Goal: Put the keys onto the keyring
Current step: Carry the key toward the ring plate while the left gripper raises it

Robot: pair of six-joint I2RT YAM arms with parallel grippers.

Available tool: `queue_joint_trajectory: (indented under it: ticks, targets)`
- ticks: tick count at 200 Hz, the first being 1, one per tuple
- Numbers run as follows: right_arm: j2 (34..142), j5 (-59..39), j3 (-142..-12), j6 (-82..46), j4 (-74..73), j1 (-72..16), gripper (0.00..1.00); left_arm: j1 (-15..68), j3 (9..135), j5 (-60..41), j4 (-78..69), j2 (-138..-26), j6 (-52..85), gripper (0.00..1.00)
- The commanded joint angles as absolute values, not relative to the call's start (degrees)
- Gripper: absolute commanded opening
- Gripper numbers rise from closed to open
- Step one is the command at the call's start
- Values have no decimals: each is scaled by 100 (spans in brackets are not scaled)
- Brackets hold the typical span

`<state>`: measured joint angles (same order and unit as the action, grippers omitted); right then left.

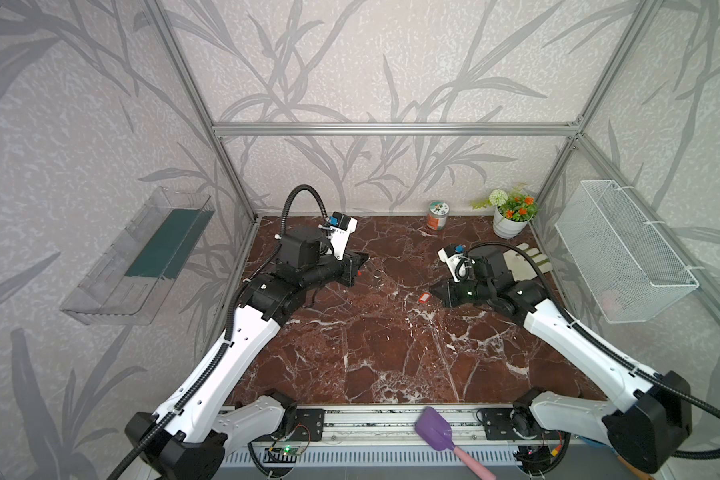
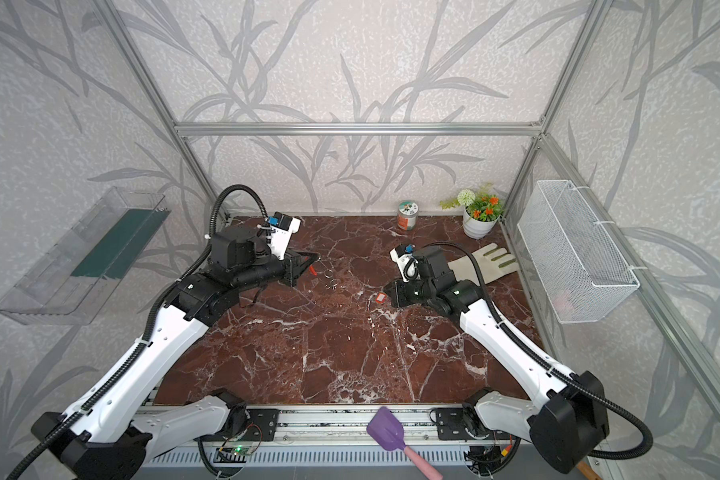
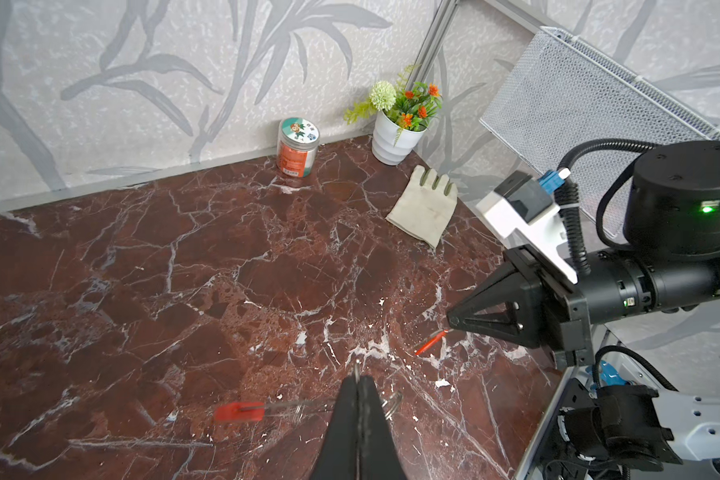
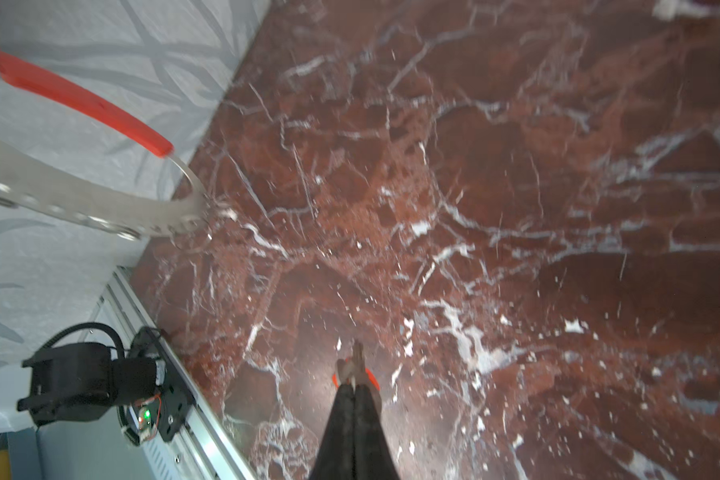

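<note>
Left claw pinches keyring, right claw pinches keys; bare table reaches front rail.

Our two arms reach forward and inward, wrists bent low. Our left gripper and right gripper point toward each other, well apart, jaws pressed together.

The left tool is closed, with the keyring showing its red section at the tip; two small split rings hang in the air just beyond that tip; the right tool is closed too, the key tag right at its tip.
</note>
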<state>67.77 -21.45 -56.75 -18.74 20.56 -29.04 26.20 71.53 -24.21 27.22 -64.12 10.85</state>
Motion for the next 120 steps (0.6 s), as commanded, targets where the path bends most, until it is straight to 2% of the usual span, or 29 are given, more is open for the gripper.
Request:
queue_joint_trajectory:
  ticks: [1,49,120]
  targets:
    - [6577,-2155,-5712,-1881,684,-2889,0,2613,7460,-2862,2552,-6483,890,0]
    - [6671,-2432,-6057,-1296,-340,-2945,0,2624,7807,-3550,2532,-6753,777,0]
    - [6949,-2799,-6428,-532,-1283,-3065,0,2637,8230,-3730,2852,-6983,465,0]
